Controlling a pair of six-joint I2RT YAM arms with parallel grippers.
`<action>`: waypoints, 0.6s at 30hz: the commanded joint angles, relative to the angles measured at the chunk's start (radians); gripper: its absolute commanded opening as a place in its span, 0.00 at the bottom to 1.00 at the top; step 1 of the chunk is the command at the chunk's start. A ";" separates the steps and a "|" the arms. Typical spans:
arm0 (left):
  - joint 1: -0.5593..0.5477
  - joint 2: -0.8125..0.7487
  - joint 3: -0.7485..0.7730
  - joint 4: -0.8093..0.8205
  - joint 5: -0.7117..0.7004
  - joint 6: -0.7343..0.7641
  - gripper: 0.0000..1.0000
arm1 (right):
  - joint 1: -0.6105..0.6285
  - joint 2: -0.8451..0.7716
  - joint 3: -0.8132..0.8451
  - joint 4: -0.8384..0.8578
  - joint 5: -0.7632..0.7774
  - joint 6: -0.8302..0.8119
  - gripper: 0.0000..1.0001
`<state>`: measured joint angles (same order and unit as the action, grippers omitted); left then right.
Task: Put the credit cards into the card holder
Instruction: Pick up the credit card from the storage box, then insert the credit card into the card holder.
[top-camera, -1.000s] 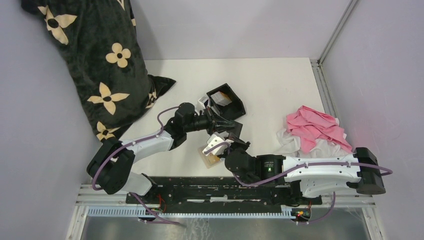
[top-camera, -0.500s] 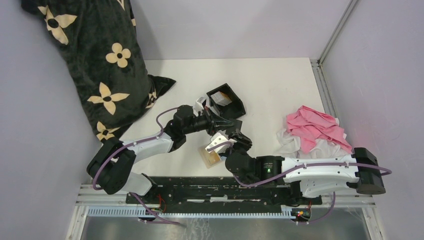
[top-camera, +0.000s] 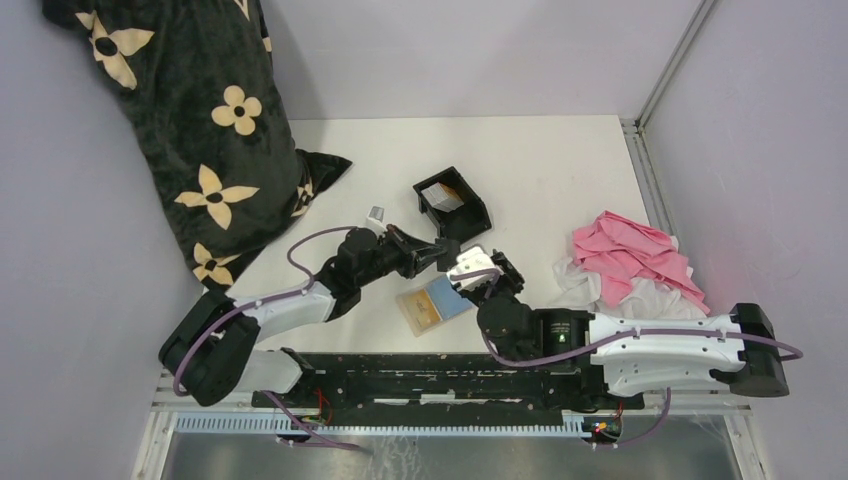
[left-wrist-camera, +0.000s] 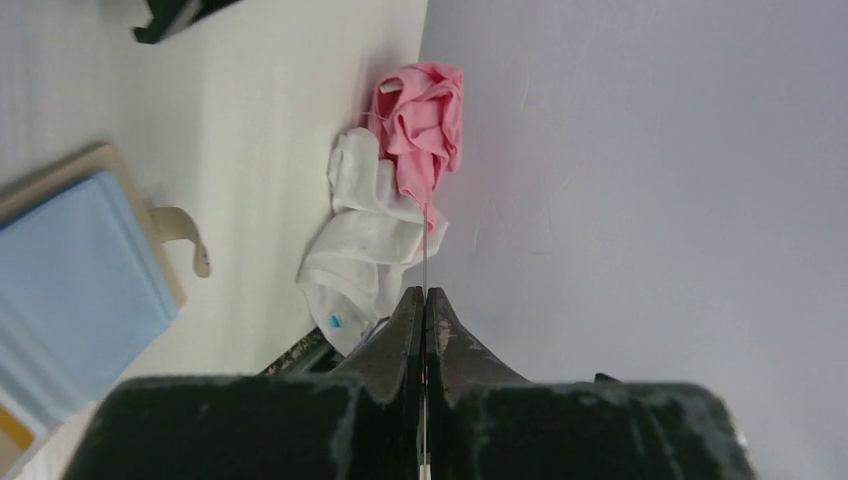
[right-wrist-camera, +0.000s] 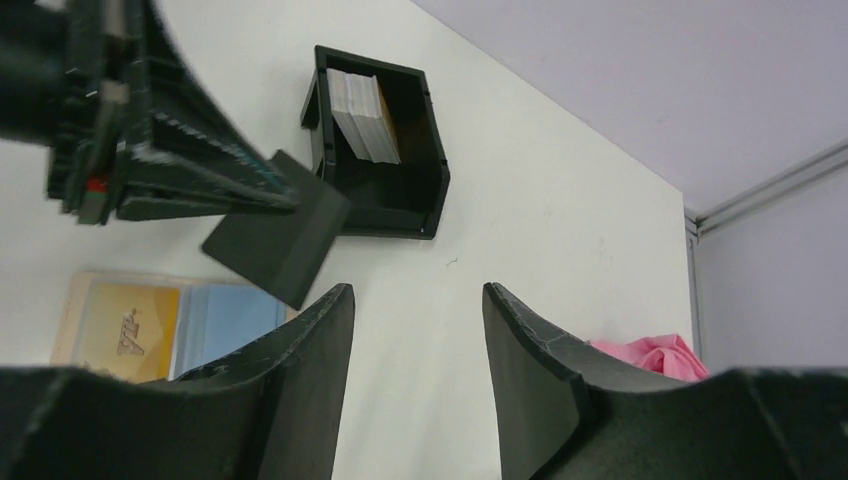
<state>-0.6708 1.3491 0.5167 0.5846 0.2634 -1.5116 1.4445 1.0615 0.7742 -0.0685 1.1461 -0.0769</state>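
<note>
The card holder (top-camera: 412, 312) lies open on the table (top-camera: 560, 170) near the arm bases, showing a yellow card (top-camera: 425, 316) and a blue card (top-camera: 449, 295). Just behind it, the left gripper (top-camera: 434, 256) reaches in well above the table, its fingers pinching a thin dark card (right-wrist-camera: 275, 243). The right gripper (right-wrist-camera: 415, 300) hovers beside the holder, fingers spread. Farther back stands a black tray (top-camera: 478, 215) of stacked cards (right-wrist-camera: 362, 115). A pink cloth (top-camera: 630, 255) lies to the right.

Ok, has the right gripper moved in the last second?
Yes. In the top view the right gripper has shifted right, off the card holder and toward the pink cloth.
</note>
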 joint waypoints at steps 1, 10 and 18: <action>-0.001 -0.113 -0.079 -0.003 -0.166 0.102 0.03 | -0.050 -0.058 -0.009 -0.006 0.019 0.117 0.55; -0.107 -0.302 -0.324 -0.006 -0.460 0.104 0.03 | -0.246 0.094 0.074 -0.144 -0.206 0.350 0.23; -0.262 -0.341 -0.429 0.032 -0.685 0.078 0.03 | -0.329 0.309 0.130 -0.137 -0.400 0.446 0.01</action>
<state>-0.8742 1.0214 0.1200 0.5568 -0.2443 -1.4532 1.1358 1.3151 0.8440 -0.2123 0.8623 0.2893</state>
